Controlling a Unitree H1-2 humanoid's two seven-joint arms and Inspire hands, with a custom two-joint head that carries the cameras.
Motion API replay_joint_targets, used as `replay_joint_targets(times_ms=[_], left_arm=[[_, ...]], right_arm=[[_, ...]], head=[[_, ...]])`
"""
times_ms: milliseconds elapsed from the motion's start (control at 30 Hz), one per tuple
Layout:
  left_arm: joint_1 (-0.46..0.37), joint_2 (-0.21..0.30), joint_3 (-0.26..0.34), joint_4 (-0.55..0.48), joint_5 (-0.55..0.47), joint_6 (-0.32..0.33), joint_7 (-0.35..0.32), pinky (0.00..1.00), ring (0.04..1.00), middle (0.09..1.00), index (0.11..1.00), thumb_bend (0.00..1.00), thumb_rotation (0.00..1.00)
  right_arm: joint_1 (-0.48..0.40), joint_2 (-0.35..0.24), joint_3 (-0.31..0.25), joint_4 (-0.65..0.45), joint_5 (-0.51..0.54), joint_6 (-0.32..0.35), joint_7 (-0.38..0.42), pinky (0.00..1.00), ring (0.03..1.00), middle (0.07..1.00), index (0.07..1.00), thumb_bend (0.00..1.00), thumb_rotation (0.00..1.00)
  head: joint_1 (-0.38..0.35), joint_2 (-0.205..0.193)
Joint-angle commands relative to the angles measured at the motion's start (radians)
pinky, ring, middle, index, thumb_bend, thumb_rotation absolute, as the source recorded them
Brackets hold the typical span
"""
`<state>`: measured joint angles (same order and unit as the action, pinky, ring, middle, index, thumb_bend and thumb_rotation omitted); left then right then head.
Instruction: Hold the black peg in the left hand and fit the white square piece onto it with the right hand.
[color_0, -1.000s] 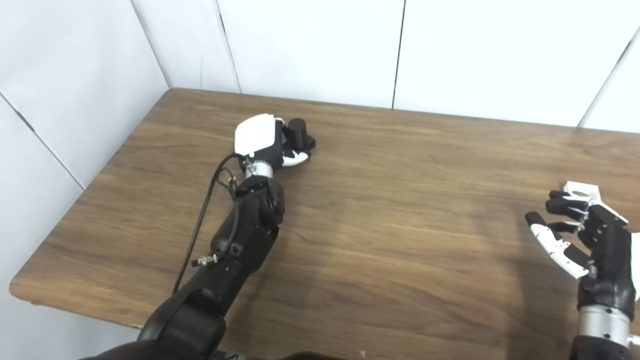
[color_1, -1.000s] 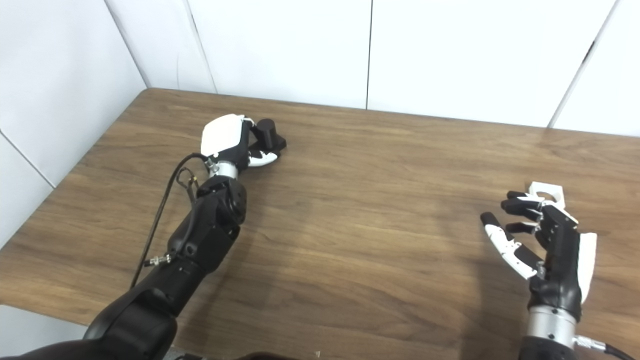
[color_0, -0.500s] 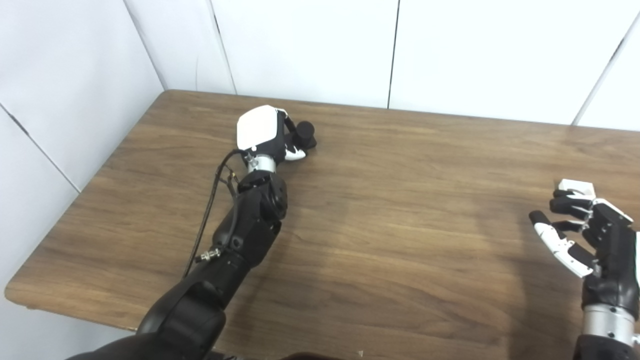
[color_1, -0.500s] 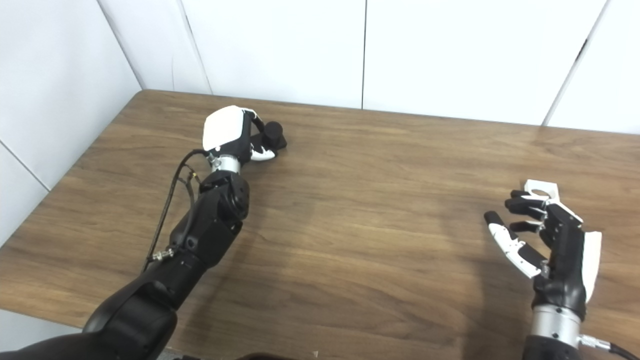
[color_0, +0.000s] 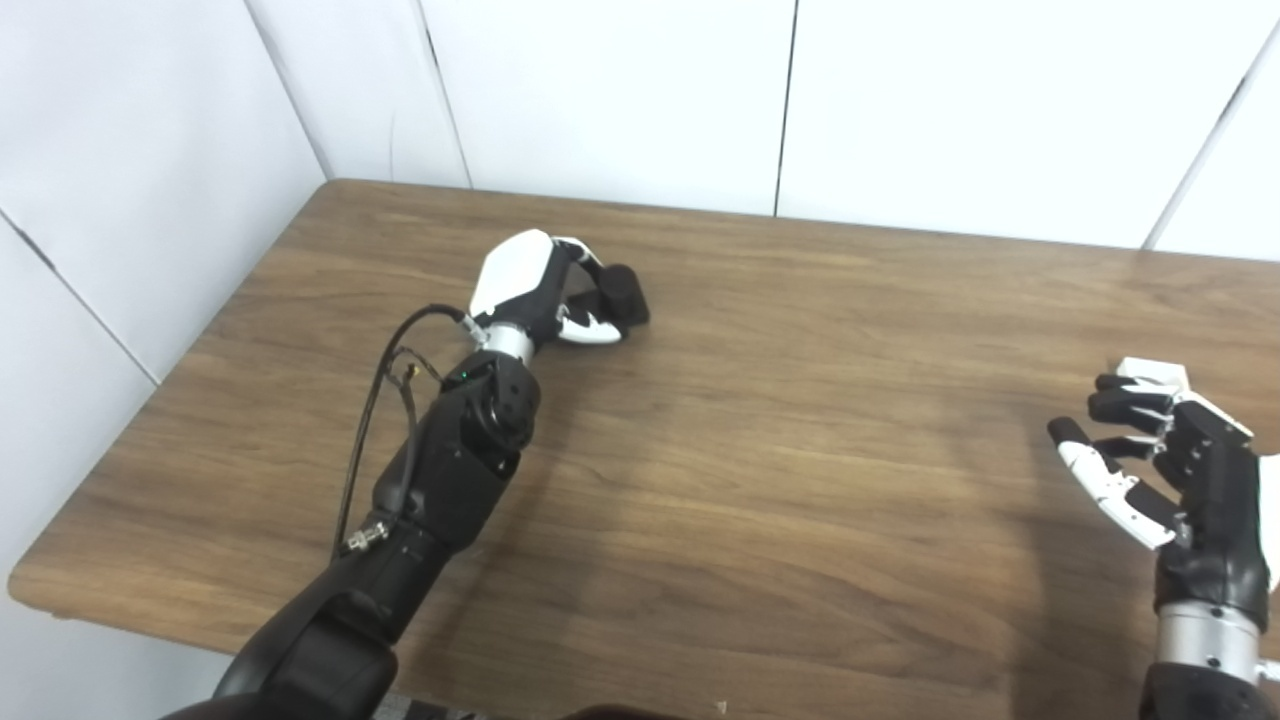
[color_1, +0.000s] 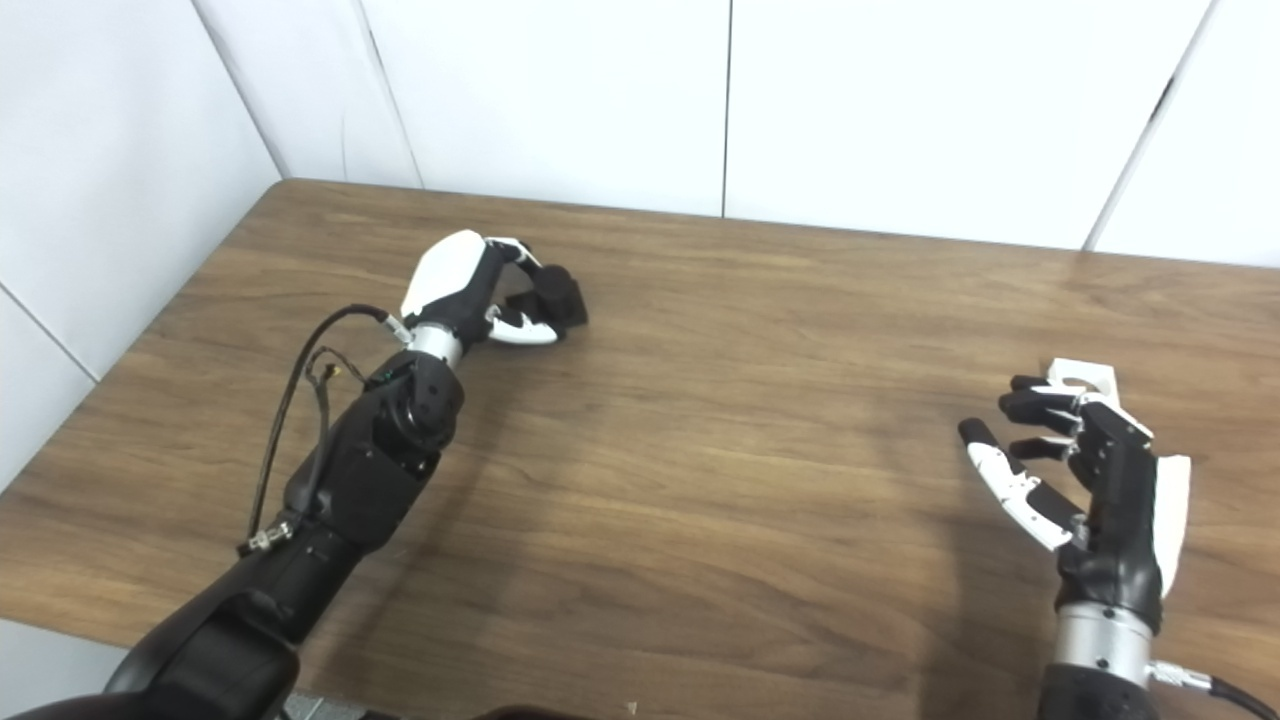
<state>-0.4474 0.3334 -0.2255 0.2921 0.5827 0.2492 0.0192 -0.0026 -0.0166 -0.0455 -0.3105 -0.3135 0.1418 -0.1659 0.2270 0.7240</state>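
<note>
Both hands sit over the table (color_0: 800, 480). Left hand (color_0: 545, 295) has its fingers wrapped around the peg (color_0: 622, 298) at far left. Right hand (color_1: 1085, 470), fingers spread and empty, half hides the square piece (color_1: 1082, 376); only the right eye view shows its hole.

Bare table (color_0: 800, 450) lies open between left hand (color_0: 535, 290) and right hand (color_0: 1165, 460).

Peg (color_0: 622, 296) far-left on the table (color_0: 800, 420), square piece (color_1: 1082, 377) far-right, well apart.
</note>
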Motion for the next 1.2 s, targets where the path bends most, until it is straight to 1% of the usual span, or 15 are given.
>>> replay_joint_targets(times_ms=[0,33,100,233,433,567,667,867,1000,1033,1167], left_arm=[[-0.001,0.015,-0.020,-0.043,-0.024,-0.039,-0.058,0.86,0.925,0.889,0.491,0.52,0.08],[0.003,0.015,-0.021,-0.057,-0.039,-0.051,-0.072,0.85,0.930,0.893,0.491,0.52,0.08],[0.008,0.016,-0.021,-0.077,-0.062,-0.072,-0.094,0.85,0.939,0.899,0.492,0.52,0.09],[0.017,0.013,-0.018,-0.105,-0.113,-0.122,-0.136,0.89,0.964,0.909,0.493,0.52,0.09],[0.036,0.012,-0.028,-0.144,-0.157,-0.192,-0.193,0.88,0.981,0.920,0.493,0.52,0.09],[0.054,0.000,-0.041,-0.167,-0.180,-0.239,-0.225,0.92,0.991,0.927,0.492,0.52,0.08],[0.065,-0.011,-0.055,-0.178,-0.179,-0.265,-0.239,0.93,0.987,0.923,0.492,0.52,0.08],[0.083,-0.037,-0.080,-0.187,-0.165,-0.288,-0.248,0.91,0.983,0.920,0.491,0.52,0.08],[0.098,-0.053,-0.119,-0.196,-0.137,-0.315,-0.251,0.90,0.985,0.928,0.491,0.52,0.08],[0.102,-0.057,-0.127,-0.199,-0.135,-0.321,-0.253,0.90,0.984,0.927,0.491,0.52,0.08],[0.112,-0.068,-0.158,-0.203,-0.116,-0.340,-0.257,0.90,0.991,0.929,0.492,0.52,0.09]], right_arm=[[-0.030,0.005,0.003,-0.046,-0.009,-0.016,-0.004,0.49,0.637,0.675,0.494,0.50,0.13],[-0.030,0.006,0.002,-0.045,-0.007,-0.016,-0.005,0.49,0.640,0.675,0.494,0.50,0.13],[-0.031,0.006,0.001,-0.044,-0.006,-0.018,-0.006,0.50,0.644,0.675,0.494,0.50,0.13],[-0.032,0.006,0.004,-0.040,-0.008,-0.028,-0.008,0.49,0.634,0.672,0.494,0.50,0.13],[-0.031,0.008,0.004,-0.041,-0.001,-0.031,-0.007,0.48,0.620,0.675,0.494,0.50,0.13],[-0.031,0.009,0.005,-0.048,-0.006,-0.026,-0.008,0.49,0.622,0.673,0.494,0.50,0.13],[-0.031,0.010,0.003,-0.054,-0.004,-0.020,-0.007,0.49,0.620,0.674,0.494,0.50,0.13],[-0.034,0.012,0.000,-0.062,-0.004,-0.012,-0.007,0.48,0.611,0.677,0.495,0.50,0.13],[-0.035,0.013,-0.002,-0.061,-0.008,-0.011,-0.010,0.47,0.606,0.675,0.495,0.50,0.13],[-0.037,0.013,-0.002,-0.060,-0.009,-0.012,-0.011,0.47,0.602,0.672,0.495,0.50,0.13],[-0.041,0.013,-0.003,-0.062,-0.011,-0.008,-0.011,0.47,0.605,0.672,0.494,0.50,0.13]], head=[[0.001,0.001],[-0.014,0.003],[-0.014,0.003],[-0.024,0.005],[-0.052,0.010],[-0.072,0.015],[-0.085,0.019],[-0.094,0.022],[-0.094,0.022],[-0.106,0.028],[-0.115,0.031]])
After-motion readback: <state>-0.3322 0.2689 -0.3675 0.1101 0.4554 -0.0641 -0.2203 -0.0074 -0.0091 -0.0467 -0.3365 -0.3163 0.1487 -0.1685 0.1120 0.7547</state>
